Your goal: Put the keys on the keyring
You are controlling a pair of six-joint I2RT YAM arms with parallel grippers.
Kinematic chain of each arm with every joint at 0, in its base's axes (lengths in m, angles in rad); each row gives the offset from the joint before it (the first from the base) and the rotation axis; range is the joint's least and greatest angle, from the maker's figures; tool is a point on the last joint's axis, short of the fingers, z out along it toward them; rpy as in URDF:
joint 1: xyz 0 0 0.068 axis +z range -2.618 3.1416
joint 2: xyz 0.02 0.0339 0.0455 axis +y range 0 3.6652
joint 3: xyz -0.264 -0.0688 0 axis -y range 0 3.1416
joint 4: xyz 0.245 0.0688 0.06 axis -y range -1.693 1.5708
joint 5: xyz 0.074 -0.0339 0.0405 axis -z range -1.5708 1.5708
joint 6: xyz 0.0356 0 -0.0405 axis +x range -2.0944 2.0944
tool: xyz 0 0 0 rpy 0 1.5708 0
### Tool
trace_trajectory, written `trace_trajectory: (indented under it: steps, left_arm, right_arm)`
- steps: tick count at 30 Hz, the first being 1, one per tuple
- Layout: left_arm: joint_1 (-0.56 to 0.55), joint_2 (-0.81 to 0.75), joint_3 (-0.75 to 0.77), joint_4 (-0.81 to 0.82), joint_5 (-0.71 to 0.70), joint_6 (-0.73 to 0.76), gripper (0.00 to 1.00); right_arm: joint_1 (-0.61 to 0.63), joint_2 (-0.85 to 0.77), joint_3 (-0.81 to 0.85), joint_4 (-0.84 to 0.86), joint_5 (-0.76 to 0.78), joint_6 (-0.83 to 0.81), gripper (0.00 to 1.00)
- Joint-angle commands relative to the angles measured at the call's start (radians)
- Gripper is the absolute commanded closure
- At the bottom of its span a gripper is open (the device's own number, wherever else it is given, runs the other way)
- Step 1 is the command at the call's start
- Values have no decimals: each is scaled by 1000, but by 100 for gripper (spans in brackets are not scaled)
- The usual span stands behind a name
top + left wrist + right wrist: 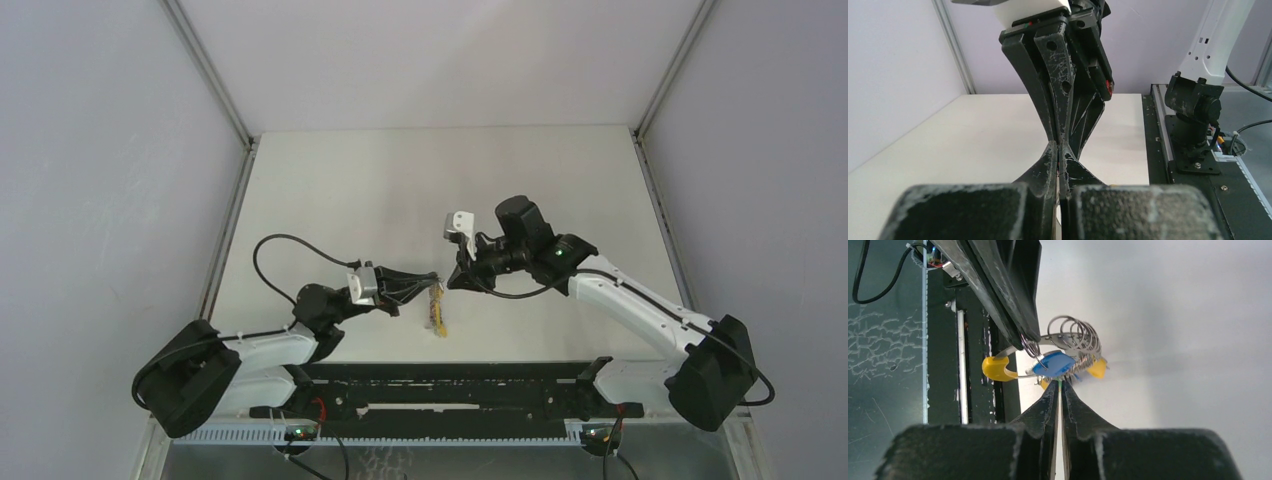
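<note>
My left gripper (1028, 340) reaches in from the upper left of the right wrist view. Its jaws are clamped on the keyring (1075, 335), and the ring's grey wire loops fan out at centre frame, just right of those fingertips. The keys (1054, 365) hang bunched beneath the loops; only a blue head shows clearly. The ring's yellow curved section (994, 369) sticks out to the left of it, and another yellow bit shows to the right. My right gripper (1060, 387) rises from the bottom centre with its fingers pressed together. Their tips are right under the blue head, and I cannot tell whether they pinch anything. In the overhead view the two grippers meet tip to tip just below the middle of the frame. The bundle dangles under the left one, over the near part of the table (400, 190); I cannot tell whether it touches the table.
</note>
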Motion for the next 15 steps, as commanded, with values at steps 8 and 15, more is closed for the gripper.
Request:
trace_trajectory:
  steps: [8,15]
  left_arm:
    - [-1,-33,-15,95,-17,17,100]
    - [-1,-35,-8,95,-4,2,100]
  right_arm:
    - [-4,-190,-99,176,-42,-25,77]
    - [-16,-185,-124,308,-114,-49,72]
